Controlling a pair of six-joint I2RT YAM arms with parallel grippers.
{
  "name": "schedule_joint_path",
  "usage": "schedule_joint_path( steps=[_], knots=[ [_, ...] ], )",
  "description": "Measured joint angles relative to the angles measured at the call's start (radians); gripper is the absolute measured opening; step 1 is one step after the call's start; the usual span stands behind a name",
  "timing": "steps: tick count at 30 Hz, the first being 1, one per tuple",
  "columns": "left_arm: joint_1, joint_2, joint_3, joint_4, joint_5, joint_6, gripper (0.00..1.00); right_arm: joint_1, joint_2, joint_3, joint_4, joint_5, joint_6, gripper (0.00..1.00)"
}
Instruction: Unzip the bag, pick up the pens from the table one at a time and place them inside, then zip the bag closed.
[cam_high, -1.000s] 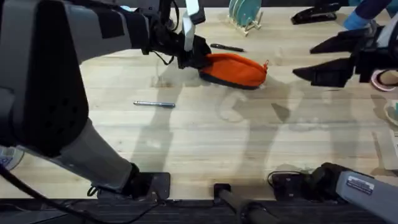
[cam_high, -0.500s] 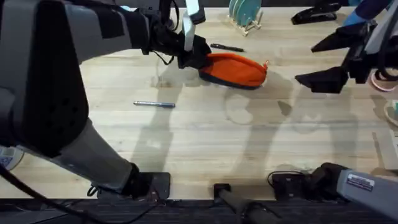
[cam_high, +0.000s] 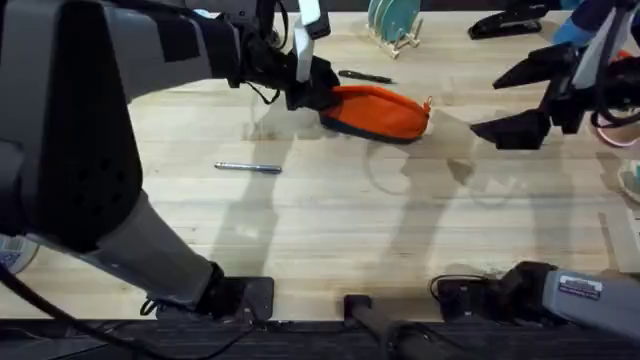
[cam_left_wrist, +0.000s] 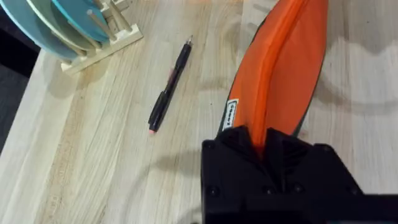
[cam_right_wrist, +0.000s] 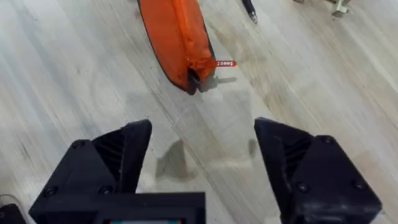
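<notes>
Nearest my viewpoint, the bare planks of the desk (cam_high: 330, 230) carried the silvery-grey pen (cam_high: 248, 168), lying flat and well apart from everything else.

Beyond it lay the bag (cam_high: 380, 110), orange over a dark base, on its side toward the far half of the desk. My left pincer (cam_high: 312, 88) was clamped on the bag's left end; in the left wrist view the black fingers (cam_left_wrist: 249, 155) closed over the orange seam, pinning that end. I saw no opening along the top seam, so I judged the zipper not yet run.

To the right, my right pincer (cam_high: 530, 95) hung above the desk with its jaws spread wide and nothing between them. Over the last second it had slid leftward, from the desk's right edge toward the bag's right end, while the left pincer, the bag and both pens had kept their places. In the right wrist view the small red pull tab (cam_right_wrist: 225, 63) at the bag's end lay ahead of the open fingers (cam_right_wrist: 305, 168), near but not yet between them.

I read this as the approach to the zipper pull: left arm anchoring, right arm closing in to draw the zip.

Farthest back, the black pen (cam_high: 365, 77) rested just behind the bag.
</notes>
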Motion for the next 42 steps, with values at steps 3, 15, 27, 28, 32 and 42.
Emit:
schedule_joint_path(
  steps=[3, 15, 27, 28, 32, 42],
  knots=[
    [0.000, 0.000, 0.000, 0.000, 0.000, 0.000, 0.043, 0.000, 0.000, 0.000, 0.000, 0.000, -0.002, 0.996],
    [0.000, 0.000, 0.000, 0.000, 0.000, 0.000, 0.043, 0.000, 0.000, 0.000, -0.012, -0.092, 0.028, 0.996],
    [0.000, 0.000, 0.000, 0.000, 0.000, 0.000, 0.043, 0.000, 0.000, 0.000, 0.047, -0.136, 0.526, 0.996],
    [0.000, 0.000, 0.000, 0.000, 0.000, 0.000, 0.043, 0.000, 0.000, 0.000, 0.056, -0.136, 0.577, 0.996],
    [0.000, 0.000, 0.000, 0.000, 0.000, 0.000, 0.043, 0.000, 0.000, 0.000, 0.109, -0.135, 0.796, 0.996],
    [0.000, 0.000, 0.000, 0.000, 0.000, 0.000, 0.043, 0.000, 0.000, 0.000, 0.123, -0.135, 1.278, 0.996]
  ],
)
